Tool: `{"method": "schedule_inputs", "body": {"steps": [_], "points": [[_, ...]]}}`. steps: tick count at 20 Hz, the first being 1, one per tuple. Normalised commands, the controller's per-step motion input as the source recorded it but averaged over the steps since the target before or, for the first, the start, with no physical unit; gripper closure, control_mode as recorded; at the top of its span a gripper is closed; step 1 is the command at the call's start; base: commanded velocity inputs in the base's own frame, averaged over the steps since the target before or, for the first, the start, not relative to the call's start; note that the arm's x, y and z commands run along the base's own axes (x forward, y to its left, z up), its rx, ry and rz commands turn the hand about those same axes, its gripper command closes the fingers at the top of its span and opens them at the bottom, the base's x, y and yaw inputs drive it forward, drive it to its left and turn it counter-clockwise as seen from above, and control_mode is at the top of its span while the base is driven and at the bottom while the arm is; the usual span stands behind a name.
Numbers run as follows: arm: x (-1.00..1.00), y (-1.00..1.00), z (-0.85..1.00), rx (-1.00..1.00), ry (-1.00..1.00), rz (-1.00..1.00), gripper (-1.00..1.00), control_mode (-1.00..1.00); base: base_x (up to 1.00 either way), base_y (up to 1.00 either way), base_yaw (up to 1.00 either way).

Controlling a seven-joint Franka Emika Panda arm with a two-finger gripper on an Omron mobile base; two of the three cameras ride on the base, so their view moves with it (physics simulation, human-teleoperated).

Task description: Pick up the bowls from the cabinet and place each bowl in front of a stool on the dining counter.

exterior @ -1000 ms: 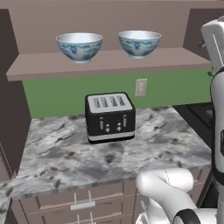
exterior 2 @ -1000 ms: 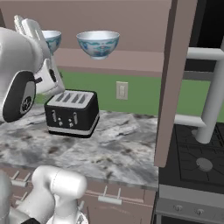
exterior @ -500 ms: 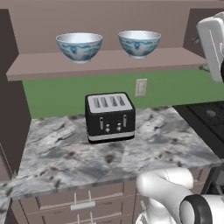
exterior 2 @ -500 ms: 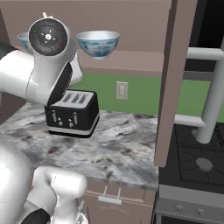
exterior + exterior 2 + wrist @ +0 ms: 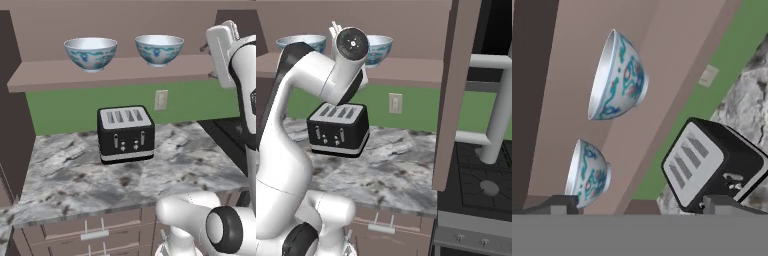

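Cabinet shelf (image 5: 115, 75) unchanged; gripper (image 5: 642, 205) has risen, open.

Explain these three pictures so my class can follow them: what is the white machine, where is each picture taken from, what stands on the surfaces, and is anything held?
The white machine is a robot arm in a simulated kitchen. Two pictures come from cameras on its base, left and right. The third, tilted, looks along its gripper, which is open and empty. Two patterned bowls, one beside the other, sit on the cabinet shelf. Below, a black toaster stands on the marbled counter.
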Motion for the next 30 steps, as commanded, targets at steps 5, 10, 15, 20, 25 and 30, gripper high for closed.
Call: {"method": "schedule_inputs", "body": {"steps": [5,10,15,20,25,30], "points": [[0.56,0.0,0.0,0.0,0.01,0.0,-1.0,-1.0,0.0,0.0,0.0],[0.55,0.0,0.07,0.0,0.02,0.0,-1.0,-1.0,0.0,0.0,0.0],[0.69,0.0,0.01,0.0,0.1,0.0,-1.0,-1.0,0.0,0.0,0.0],[0.59,0.0,0.0,0.0,0.09,0.0,-1.0,-1.0,0.0,0.0,0.0],[0.55,0.0,0.0,0.0,0.07,0.0,-1.0,-1.0,0.0,0.0,0.0],[0.46,0.0,0.0,0.0,0.04,0.0,-1.0,-1.0,0.0,0.0,0.0]]}}
